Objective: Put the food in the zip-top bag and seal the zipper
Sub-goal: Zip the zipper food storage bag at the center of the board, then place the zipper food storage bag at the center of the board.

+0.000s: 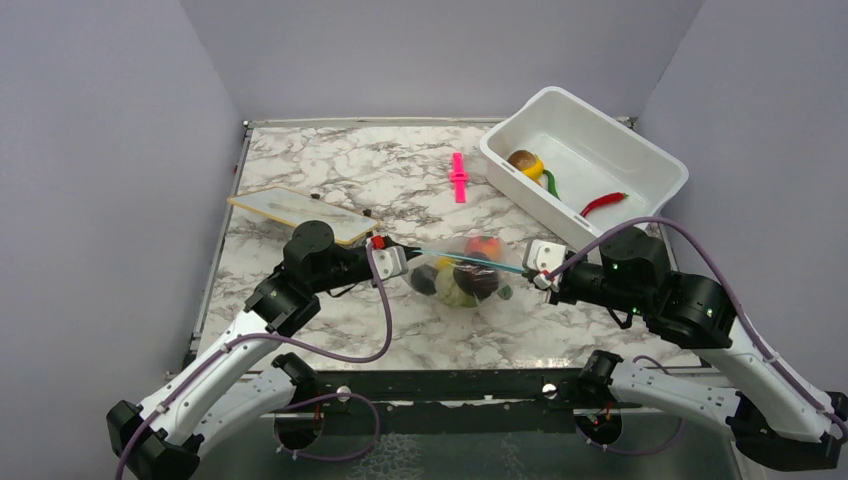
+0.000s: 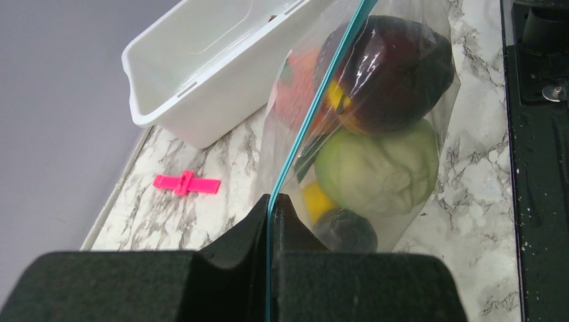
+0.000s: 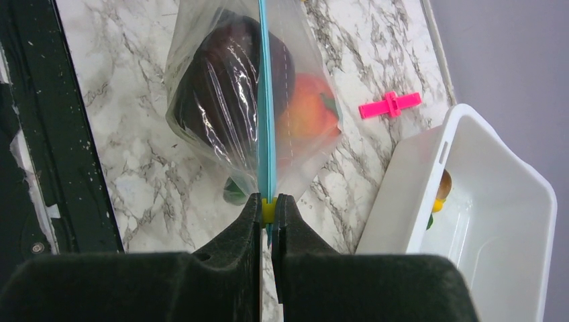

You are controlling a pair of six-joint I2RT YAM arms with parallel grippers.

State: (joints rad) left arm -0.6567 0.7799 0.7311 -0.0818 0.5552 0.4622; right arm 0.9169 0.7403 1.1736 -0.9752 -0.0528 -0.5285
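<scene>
The clear zip-top bag (image 1: pixel 462 272) hangs stretched between both grippers above the marble table. Its light blue zipper (image 1: pixel 470 259) runs taut from one gripper to the other. My left gripper (image 1: pixel 402 259) is shut on the zipper's left end (image 2: pixel 315 100). My right gripper (image 1: pixel 541 273) is shut on the right end, with a small yellow slider (image 3: pixel 268 210) between its fingertips. The food is inside the bag: a dark brown piece (image 2: pixel 396 67), a green ball (image 2: pixel 379 168), a yellow piece (image 2: pixel 315 200) and an orange-red piece (image 3: pixel 308 111).
A white tub (image 1: pixel 650 160) stands at the back right with a brown and yellow piece (image 1: pixel 526 163) and a red chilli (image 1: pixel 603 203) in it. A pink clip (image 1: pixel 459 177) lies behind the bag. A pale board (image 1: pixel 290 210) lies behind the left arm.
</scene>
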